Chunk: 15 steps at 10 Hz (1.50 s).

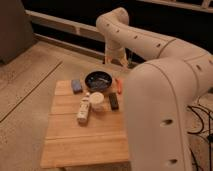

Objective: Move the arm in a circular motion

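In the camera view, the arm (165, 75) fills the right half of the frame. Its thick cream segment rises from the lower right to an elbow at upper centre, then drops towards the far edge of the worktop (85, 142). The gripper (120, 61) hangs at the end of that drop, high above the worktop, well clear of the dark bowl (98, 81). We cannot tell whether it is wide or narrow, and we see nothing held in it.

We judge the main risk to be the circle dipping too low. The gripper could then clip the bowl's rim or sweep the small orange item (119, 84) beside it off the edge.

A wider loop towards us could knock over the white cup (97, 102) or the pale bottle (83, 110). The big near segment also hides the worktop's right side, so contact there would go unseen. The cables (202, 116) on the floor at right could snag if the base shifts.
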### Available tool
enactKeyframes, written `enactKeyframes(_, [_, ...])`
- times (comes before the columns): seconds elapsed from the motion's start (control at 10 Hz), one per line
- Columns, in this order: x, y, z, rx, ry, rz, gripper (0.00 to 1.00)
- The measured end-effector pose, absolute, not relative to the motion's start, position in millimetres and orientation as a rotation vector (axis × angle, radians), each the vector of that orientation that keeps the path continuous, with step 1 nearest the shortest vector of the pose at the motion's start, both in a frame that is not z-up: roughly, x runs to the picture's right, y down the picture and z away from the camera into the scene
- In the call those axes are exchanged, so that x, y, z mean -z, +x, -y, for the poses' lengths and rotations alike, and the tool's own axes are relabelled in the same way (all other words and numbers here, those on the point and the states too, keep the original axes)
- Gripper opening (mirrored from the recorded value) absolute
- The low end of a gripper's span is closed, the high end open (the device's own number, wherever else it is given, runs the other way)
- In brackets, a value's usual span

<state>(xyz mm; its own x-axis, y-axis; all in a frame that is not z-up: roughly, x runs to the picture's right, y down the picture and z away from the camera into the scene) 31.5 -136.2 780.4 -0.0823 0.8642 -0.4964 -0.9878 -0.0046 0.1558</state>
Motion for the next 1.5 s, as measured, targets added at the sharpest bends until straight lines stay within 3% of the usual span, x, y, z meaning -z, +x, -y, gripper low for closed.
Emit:
enactKeyframes(0.8, [-799,-134,111,-1.368,-0.410,-0.377,0.65])
enactKeyframes(1.1, [-790,-162,65,-1.325,-0.414,-0.347,0.65])
enactKeyframes(1.5, [-771,-154,-34,-1.379,-0.454,-0.352,0.65])
